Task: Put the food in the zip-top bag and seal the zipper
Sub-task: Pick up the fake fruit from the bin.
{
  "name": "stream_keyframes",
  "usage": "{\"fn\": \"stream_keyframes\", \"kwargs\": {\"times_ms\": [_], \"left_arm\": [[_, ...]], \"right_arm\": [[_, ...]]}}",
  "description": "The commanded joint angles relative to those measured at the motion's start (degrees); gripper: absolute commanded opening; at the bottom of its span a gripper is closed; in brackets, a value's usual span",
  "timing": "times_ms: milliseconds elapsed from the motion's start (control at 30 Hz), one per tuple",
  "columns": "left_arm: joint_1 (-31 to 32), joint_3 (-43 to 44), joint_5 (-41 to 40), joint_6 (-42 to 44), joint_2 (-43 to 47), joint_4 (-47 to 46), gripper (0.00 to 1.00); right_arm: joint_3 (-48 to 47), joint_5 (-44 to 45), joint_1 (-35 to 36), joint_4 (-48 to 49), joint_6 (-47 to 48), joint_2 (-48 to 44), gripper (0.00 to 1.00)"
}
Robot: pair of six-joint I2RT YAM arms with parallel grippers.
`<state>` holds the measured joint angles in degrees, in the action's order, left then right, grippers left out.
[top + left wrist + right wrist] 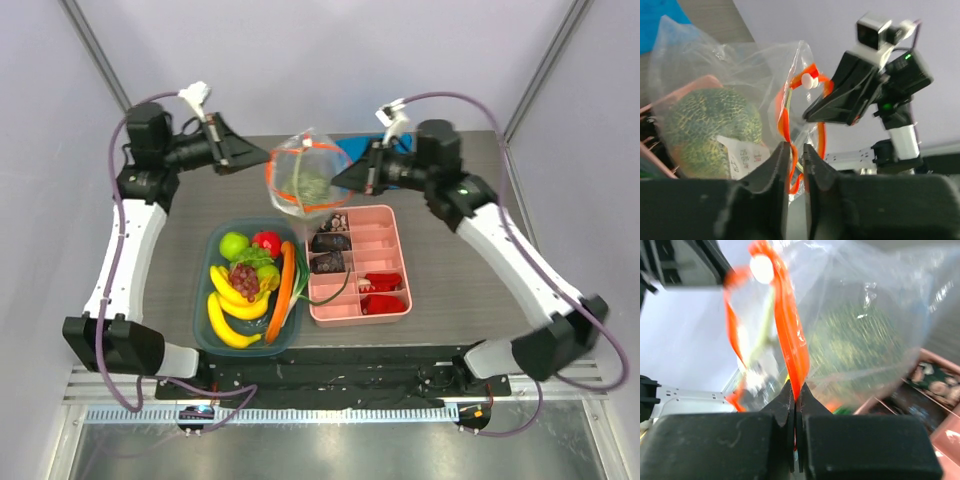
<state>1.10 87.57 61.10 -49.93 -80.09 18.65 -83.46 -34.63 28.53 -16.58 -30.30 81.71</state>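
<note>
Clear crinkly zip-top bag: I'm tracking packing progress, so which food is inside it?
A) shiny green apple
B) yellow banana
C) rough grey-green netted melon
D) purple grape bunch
C: the rough grey-green netted melon shows through the wall of the clear crinkly plastic bag.

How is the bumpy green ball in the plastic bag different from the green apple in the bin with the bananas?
The melon has rough, netted grey-green skin; the apple is smooth, shiny and bright green. The melon sits inside the clear zip-top bag, which hangs above the table; the apple lies in the teal bin next to the bananas. Both are round and green.
</note>
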Motion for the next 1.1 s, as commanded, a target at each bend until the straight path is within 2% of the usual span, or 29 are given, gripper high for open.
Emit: {"fn": "stream_keyframes", "kwargs": {"times_ms": [0, 33, 67, 200, 233, 300, 333, 367, 400, 467, 500, 533, 600, 667, 733, 900, 1067], "left_arm": [[13.19, 6.63, -10.12, 12.66, -2.16, 5.78, 0.27], [15.66, 7.95, -11.08, 15.10, -3.21, 6.21, 0.34], [20.03, 9.19, -12.14, 15.65, -4.18, 6.74, 0.35], [28.15, 14.89, -14.78, 17.23, -11.02, 6.48, 0.48], [29.64, 15.87, -14.96, 17.41, -12.27, 6.57, 0.55], [31.76, 18.41, -15.31, 16.54, -14.64, 6.48, 0.62], [31.77, 18.77, -14.96, 15.23, -16.30, 5.18, 0.70], [31.59, 18.86, -14.78, 13.91, -16.76, 4.47, 0.74], [31.07, 19.13, -15.57, 14.42, -16.93, 4.72, 0.79], [30.45, 18.95, -19.25, 17.57, -15.80, 8.05, 0.94], [30.10, 18.17, -21.18, 21.24, -14.75, 9.63, 1.00], [29.14, 17.12, -24.68, 22.76, -12.30, 11.39, 1.00], [28.08, 12.64, -27.69, 26.53, -8.78, 12.54, 1.00], [26.41, 8.17, -31.89, 33.21, -3.96, 14.81, 1.00], [24.49, 6.13, -32.80, 39.95, -1.48, 18.24, 1.00], [23.07, 2.70, -34.81, 56.14, 3.35, 34.57, 0.97], [22.80, -5.98, -38.86, 67.22, 8.11, 41.45, 0.92]], "right_arm": [[-0.13, 2.28, -4.70, -11.35, 4.11, -9.80, 0.01], [-0.12, 2.90, -5.85, -14.94, 4.81, -13.04, 0.01], [-0.30, 4.82, -6.90, -16.71, 5.43, -14.55, 0.01], [-2.93, 12.18, -13.75, -26.56, 9.03, -20.71, 0.01], [-4.50, 15.18, -14.29, -30.23, 9.82, -21.59, 0.01], [-6.44, 22.98, -14.73, -33.77, 12.10, -23.17, 0.01], [-8.02, 25.12, -15.34, -36.65, 12.98, -23.61, 0.01], [-8.73, 27.05, -15.61, -37.73, 14.82, -23.79, 0.01], [-9.26, 32.29, -15.70, -38.69, 15.79, -23.88, 0.01], [-10.49, 39.76, -15.70, -41.86, 18.94, -23.53, 0.01], [-10.67, 43.30, -15.79, -43.00, 19.92, -23.18, 0.01], [-10.06, 49.77, -15.79, -45.27, 20.89, -22.74, 0.01], [-7.78, 52.64, -15.79, -46.09, 23.96, -23.08, 0.01], [-4.18, 54.14, -15.79, -46.00, 25.64, -23.53, 0.01], [-0.85, 56.68, -15.79, -45.13, 27.57, -23.70, 0.01], [2.16, 55.38, -15.88, -43.80, 31.88, -21.43, 0.01], [4.88, 50.20, -16.75, -43.63, 33.47, -17.82, 0.01]]}}
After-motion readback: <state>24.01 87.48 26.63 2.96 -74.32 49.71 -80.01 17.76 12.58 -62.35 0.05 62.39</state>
